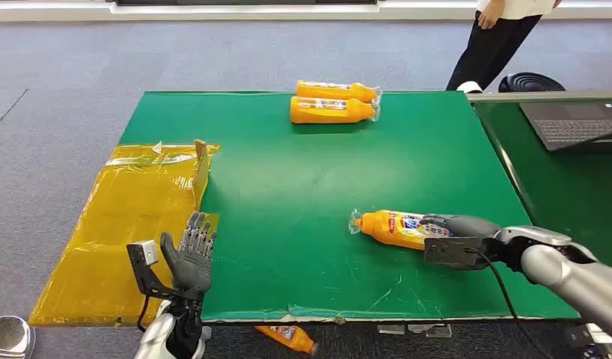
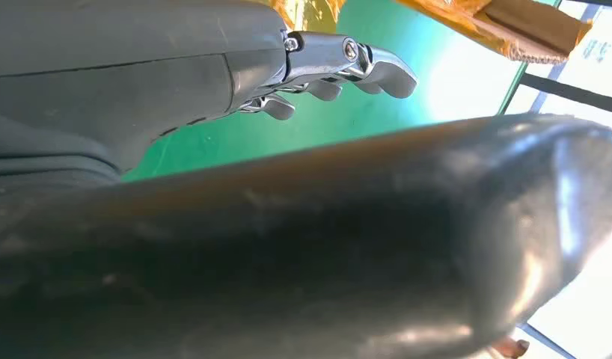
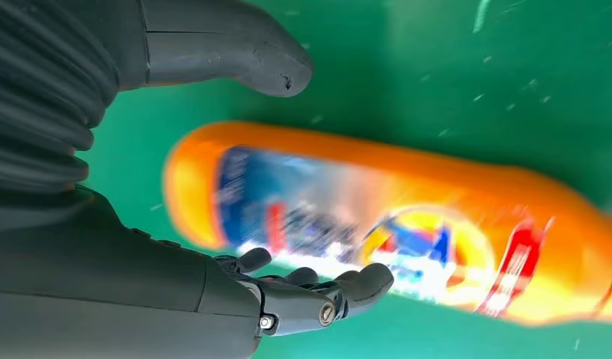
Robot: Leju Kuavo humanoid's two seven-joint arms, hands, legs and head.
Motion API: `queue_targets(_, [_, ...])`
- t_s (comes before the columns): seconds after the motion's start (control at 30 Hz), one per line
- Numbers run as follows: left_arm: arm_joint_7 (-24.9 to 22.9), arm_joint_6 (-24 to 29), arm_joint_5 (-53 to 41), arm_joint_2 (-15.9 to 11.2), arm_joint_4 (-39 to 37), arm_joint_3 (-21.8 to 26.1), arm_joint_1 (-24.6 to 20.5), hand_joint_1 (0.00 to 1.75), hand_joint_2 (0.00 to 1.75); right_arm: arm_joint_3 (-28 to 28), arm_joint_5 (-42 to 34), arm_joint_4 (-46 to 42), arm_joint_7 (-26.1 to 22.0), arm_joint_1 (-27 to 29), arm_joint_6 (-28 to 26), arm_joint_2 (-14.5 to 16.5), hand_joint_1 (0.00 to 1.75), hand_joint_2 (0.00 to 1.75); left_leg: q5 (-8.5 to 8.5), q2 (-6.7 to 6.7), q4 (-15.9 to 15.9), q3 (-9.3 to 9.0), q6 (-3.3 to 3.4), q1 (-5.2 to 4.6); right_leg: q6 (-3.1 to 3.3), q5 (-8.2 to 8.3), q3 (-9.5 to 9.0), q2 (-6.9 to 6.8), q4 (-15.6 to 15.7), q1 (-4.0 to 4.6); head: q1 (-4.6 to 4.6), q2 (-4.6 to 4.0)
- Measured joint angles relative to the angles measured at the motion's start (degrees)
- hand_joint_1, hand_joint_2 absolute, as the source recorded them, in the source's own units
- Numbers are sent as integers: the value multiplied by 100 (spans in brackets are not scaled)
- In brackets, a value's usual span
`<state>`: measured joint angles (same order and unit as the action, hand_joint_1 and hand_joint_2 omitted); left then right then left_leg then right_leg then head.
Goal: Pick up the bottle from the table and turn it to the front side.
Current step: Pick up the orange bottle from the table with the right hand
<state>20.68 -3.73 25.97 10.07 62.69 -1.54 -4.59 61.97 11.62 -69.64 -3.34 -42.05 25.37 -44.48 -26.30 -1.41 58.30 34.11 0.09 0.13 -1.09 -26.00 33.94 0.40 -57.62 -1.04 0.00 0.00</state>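
The bottle (image 1: 389, 227) is lying on its side on the green surface (image 1: 303, 187), not yet lifted or turned, with the right hand (image 1: 447, 230) reaching around its base, fingers (image 3: 318, 288) apart and seemingly not clamping, leaving the whole pick-up ahead.

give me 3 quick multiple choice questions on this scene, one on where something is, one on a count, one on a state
1. Where is the laptop?
A. on the side table at the right
B. on the yellow sheet
C. on the floor

2. How many orange bottles lie on the green table?
A. one
B. three
C. five

3. What is the right hand doing?
A. hanging at the floor
B. reaching around the near bottle, fingers apart
C. lifting it high

Answers:
1 A, it sits past the table's right edge.
2 B, two at the far edge, one near.
3 B, the bottle lies between thumb and fingers, still on the table.
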Motion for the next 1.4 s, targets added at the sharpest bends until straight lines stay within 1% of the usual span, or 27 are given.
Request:
queue_targets(0.07, [0,3,10,-3,5,4,19,0,0,-60,110,183,-87,42,-91,150,0,175,-1,4,0,-4,-2,1,0,0,-2,4,0,1,-1,-1])
queue_targets(0.17, [3,13,43,-7,26,18,62,0,0,-219,339,636,-263,117,-244,517,0,175,-10,16,0,-22,-11,4,3,-3,-12,16,0,4,-1,-1])
queue_targets(0.27, [7,16,56,-9,42,43,83,0,0,-304,413,905,-336,123,-256,736,0,175,-17,21,0,-40,-13,4,5,-8,-27,21,2,4,-1,-1])
queue_targets(0.47, [9,16,58,-10,46,48,92,0,0,-327,418,1007,-354,135,-251,818,0,175,-18,19,0,-44,-12,4,5,-10,-34,19,3,4,-1,0])
queue_targets(0.6, [21,16,74,-13,26,59,122,0,0,-401,725,1323,-368,278,-277,1066,0,175,-15,14,0,-46,-10,3,3,-8,-40,13,2,3,-2,0])
queue_targets(0.77, [33,16,80,-8,-41,62,77,0,0,-478,983,1408,-378,356,-397,1131,0,175,-16,17,1,-50,-11,3,3,-8,-41,15,5,3,-2,-1])
queue_targets(0.97, [33,19,79,-8,-126,62,31,0,0,-588,1060,1434,-407,422,-397,1152,0,175,-16,18,1,-56,-10,3,3,-8,-47,16,9,3,-2,-1])
queue_targets(1.1, [33,19,79,-6,-190,62,-5,0,0,-645,1136,1449,-398,461,-365,1161,175,175,-16,17,1,-61,-9,3,2,-7,-54,16,9,3,-2,0])
queue_targets(1.27, [33,45,79,1,-221,62,-37,0,0,-703,1446,1465,-371,604,-780,1254,175,175,-21,26,0,-77,-11,5,2,-8,-67,29,12,5,-2,0])
queue_targets(1.4, [33,64,73,5,-209,62,-35,0,0,-794,1533,1458,-324,743,-1050,1343,175,175,-32,47,0,-95,-8,7,2,-11,-77,50,15,7,-2,0])
